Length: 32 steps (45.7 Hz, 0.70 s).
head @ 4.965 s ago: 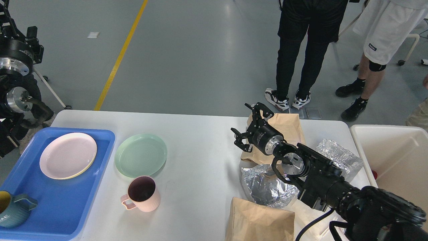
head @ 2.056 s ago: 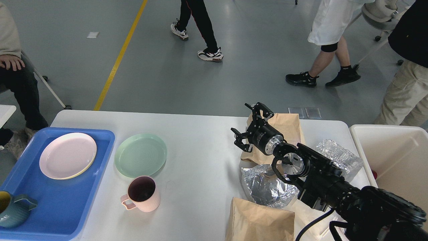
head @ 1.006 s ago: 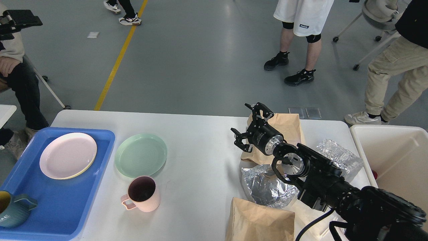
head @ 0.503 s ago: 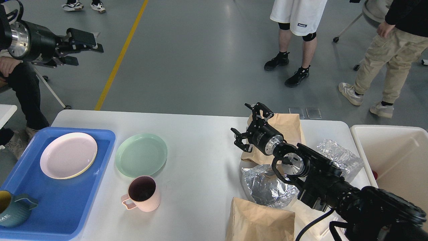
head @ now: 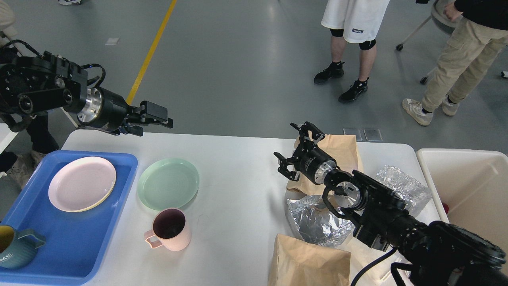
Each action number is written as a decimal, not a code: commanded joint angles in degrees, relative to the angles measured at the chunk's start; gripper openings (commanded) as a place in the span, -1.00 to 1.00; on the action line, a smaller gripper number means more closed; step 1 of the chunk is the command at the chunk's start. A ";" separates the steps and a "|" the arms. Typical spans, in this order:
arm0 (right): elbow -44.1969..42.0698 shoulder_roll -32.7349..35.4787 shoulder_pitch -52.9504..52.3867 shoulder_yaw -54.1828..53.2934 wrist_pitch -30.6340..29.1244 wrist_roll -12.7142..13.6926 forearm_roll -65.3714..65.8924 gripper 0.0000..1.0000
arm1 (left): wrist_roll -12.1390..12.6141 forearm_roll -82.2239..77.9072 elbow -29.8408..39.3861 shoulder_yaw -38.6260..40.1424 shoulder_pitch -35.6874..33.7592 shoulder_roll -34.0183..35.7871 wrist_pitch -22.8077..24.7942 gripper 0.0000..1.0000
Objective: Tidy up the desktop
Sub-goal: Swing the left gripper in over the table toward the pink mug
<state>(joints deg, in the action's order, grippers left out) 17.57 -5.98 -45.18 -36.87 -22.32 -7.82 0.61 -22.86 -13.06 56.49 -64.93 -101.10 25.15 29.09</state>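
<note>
The white desktop (head: 238, 174) holds a mint green plate (head: 168, 183), a pink mug (head: 171, 229), two brown paper bags (head: 341, 153) (head: 309, 262) and crumpled foil (head: 317, 220) (head: 403, 184). My left gripper (head: 160, 119) hangs above the desktop's far left edge, beyond the green plate; its fingers point right wide open, holding nothing. My right gripper (head: 295, 149) is open and empty over the far paper bag's left edge.
A blue tray (head: 79, 246) at the left holds a pink plate (head: 82, 183) and a teal mug (head: 16, 248). A cream bin (head: 472, 186) stands at the right. People stand on the floor beyond the desktop.
</note>
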 commanded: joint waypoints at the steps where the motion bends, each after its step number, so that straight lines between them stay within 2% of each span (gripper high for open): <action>1: 0.00 0.01 -0.08 0.04 -0.01 0.00 0.01 1.00 | 1.67 -0.04 4.50 0.68 -0.15 -0.72 -1.40 0.90; 7: 0.00 0.01 -0.08 -0.04 -0.01 0.00 0.01 1.00 | 6.41 0.31 7.49 0.86 0.73 -1.42 -3.86 0.90; 10: 0.00 0.01 0.01 -0.04 -0.01 0.00 0.01 1.00 | 7.91 0.84 7.58 0.94 2.31 -2.47 -4.65 0.90; 18: 0.00 0.01 0.01 0.05 -0.01 0.00 0.01 1.00 | 8.18 3.74 7.58 1.65 6.35 -6.87 -4.83 0.90; 26: 0.00 0.01 0.01 0.05 -0.01 0.00 0.01 1.00 | 8.00 6.73 6.18 2.26 7.59 -11.53 -5.18 0.90; 32: 0.00 0.01 -0.08 0.05 -0.01 0.00 0.01 1.00 | 7.65 6.91 4.86 6.04 8.73 -13.37 -5.09 0.91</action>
<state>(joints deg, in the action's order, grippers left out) 17.57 -5.96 -45.23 -36.86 -22.32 -7.82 0.61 -14.99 -6.32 62.21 -61.70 -93.41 13.28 23.98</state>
